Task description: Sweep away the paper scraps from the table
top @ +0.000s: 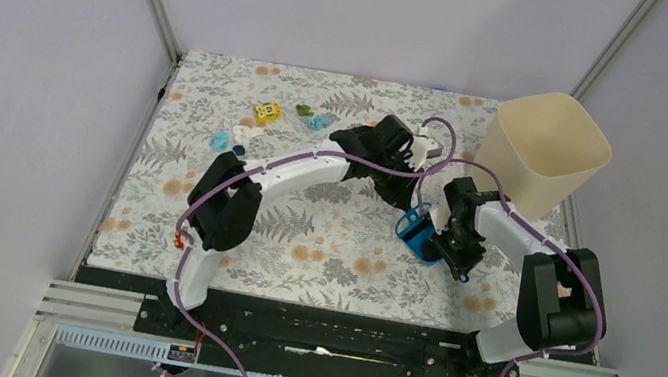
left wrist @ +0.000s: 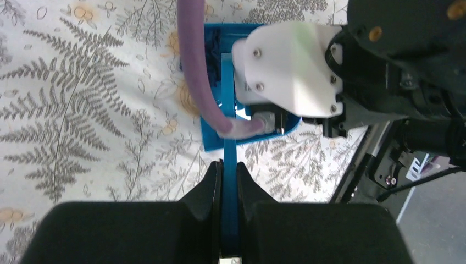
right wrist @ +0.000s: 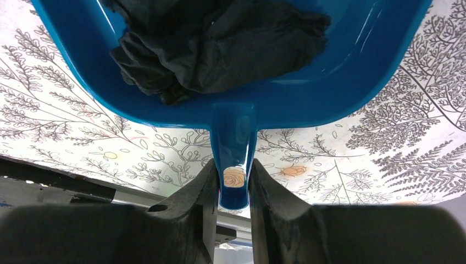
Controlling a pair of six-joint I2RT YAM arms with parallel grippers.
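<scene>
Right claw (right wrist: 233,176) is clamped tight on the dustpan (right wrist: 351,82) handle, and a dark wad of paper scraps (right wrist: 220,38) is sitting loose in the pan. Left claw (left wrist: 229,170) is pinched shut on a thin blue tool (left wrist: 229,146), probably the brush, whose far end runs into the pan. The wrists are crowded here, with a purple cable (left wrist: 193,66) draped right across the pan, so one hasty swing could snag it or knock the pan and spill that wad onto the table (top: 301,244). More scraps (top: 219,140) lie well to the far left of the dustpan. A yellow cube (top: 267,113) sits among them, and a broad sweep could drag it along too. The cream bin (top: 544,146) stands beyond the dustpan to the right, so tipping early would miss it.
</scene>
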